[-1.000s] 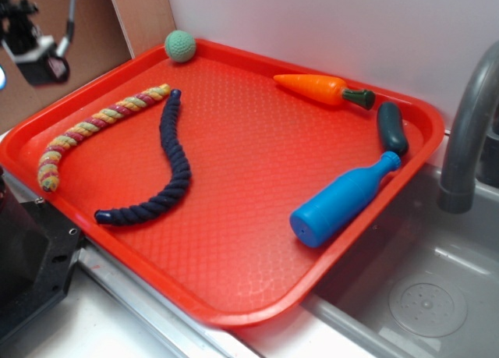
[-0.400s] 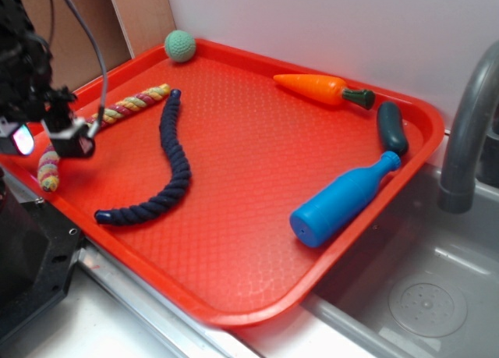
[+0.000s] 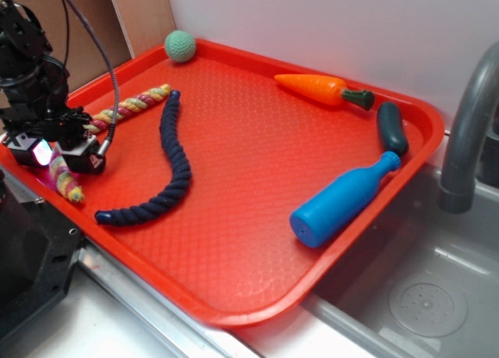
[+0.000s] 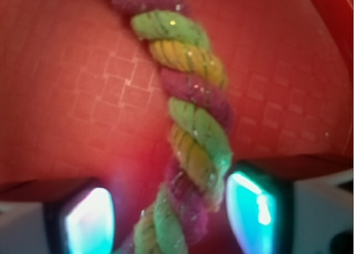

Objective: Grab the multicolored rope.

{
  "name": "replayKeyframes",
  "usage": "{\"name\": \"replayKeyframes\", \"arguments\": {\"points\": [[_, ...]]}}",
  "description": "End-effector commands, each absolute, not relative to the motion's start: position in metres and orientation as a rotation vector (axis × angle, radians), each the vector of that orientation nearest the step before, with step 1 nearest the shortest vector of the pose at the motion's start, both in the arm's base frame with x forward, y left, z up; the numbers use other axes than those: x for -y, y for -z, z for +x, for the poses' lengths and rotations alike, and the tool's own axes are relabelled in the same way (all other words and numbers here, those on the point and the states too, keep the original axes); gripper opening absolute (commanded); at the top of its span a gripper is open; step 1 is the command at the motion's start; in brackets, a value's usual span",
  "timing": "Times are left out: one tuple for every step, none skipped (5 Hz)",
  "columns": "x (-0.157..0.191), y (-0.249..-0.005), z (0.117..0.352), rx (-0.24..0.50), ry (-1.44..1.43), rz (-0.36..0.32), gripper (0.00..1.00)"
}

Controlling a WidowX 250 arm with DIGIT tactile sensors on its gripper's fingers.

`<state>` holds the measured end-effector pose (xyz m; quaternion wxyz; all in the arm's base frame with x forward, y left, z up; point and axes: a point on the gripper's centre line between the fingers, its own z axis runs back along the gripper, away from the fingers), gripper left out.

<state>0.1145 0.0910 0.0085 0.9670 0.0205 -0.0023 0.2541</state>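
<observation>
The multicolored rope is lying along the left edge of the red tray, running from near the far left corner toward the near left corner, where the tool is sitting low over its nearer end. In the wrist view the rope is passing between the two fingers, which are standing apart on either side of it; the right one is touching the strands or just beside them, the left one is apart, so the tool is open and not yet pinching. The rope is looking soft, light and limp, so it will likely squash under a squeeze and droop from wherever it is held; gripping across its thickness a little in from the end seems the safest hold. On the tray one multicolored rope, one navy rope, one green ball, one carrot, one dark pickle and one blue bottle are resting.
</observation>
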Motion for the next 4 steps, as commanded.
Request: {"name": "replayKeyframes", "arguments": {"points": [[-0.074, -0.059, 0.129, -0.015, -0.354, -0.014, 0.00], [-0.054, -0.109, 0.147, -0.024, -0.185, -0.019, 0.00], [-0.021, -0.160, 0.164, 0.081, -0.038, -0.017, 0.00], [0.000, -0.211, 0.166, 0.159, 0.006, -0.014, 0.00]]}}
